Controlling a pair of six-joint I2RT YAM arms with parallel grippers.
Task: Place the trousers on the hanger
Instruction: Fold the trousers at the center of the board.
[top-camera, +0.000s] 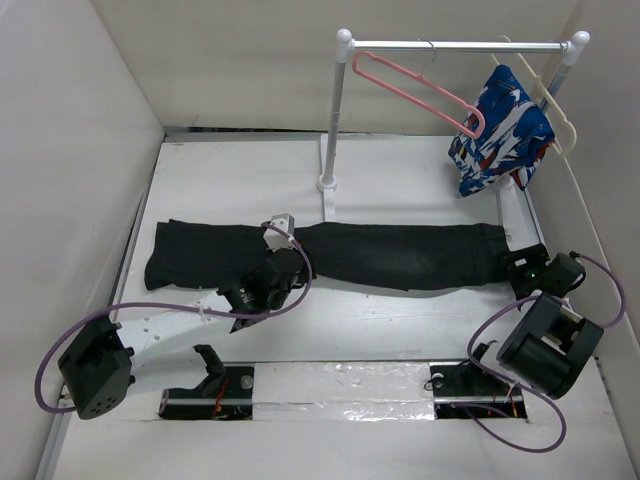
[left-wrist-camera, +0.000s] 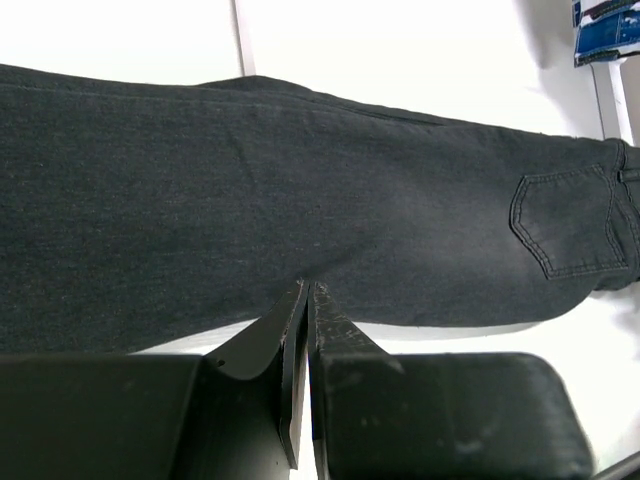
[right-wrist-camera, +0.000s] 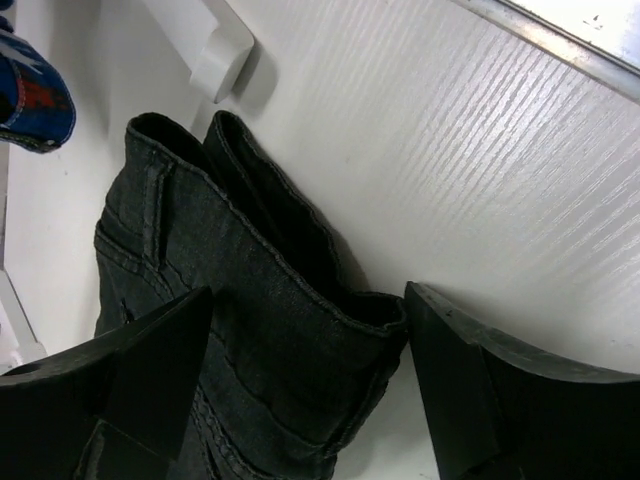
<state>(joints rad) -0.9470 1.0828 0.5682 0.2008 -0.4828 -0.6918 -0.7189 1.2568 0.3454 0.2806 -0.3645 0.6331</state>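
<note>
White table (top-camera: 400, 330) carries your black trousers (top-camera: 400, 255) mid-frame; your left gripper (left-wrist-camera: 305, 290) sits closed at their edge, right gripper (right-wrist-camera: 308, 295) spread astride their right end.

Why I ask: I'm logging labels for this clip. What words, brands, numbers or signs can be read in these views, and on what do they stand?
None can be read in any view.
The trousers: no label or brand shows; the back pocket bears stitching only.
The patterned garment: blue, white and red shapes, no legible letters.
</note>
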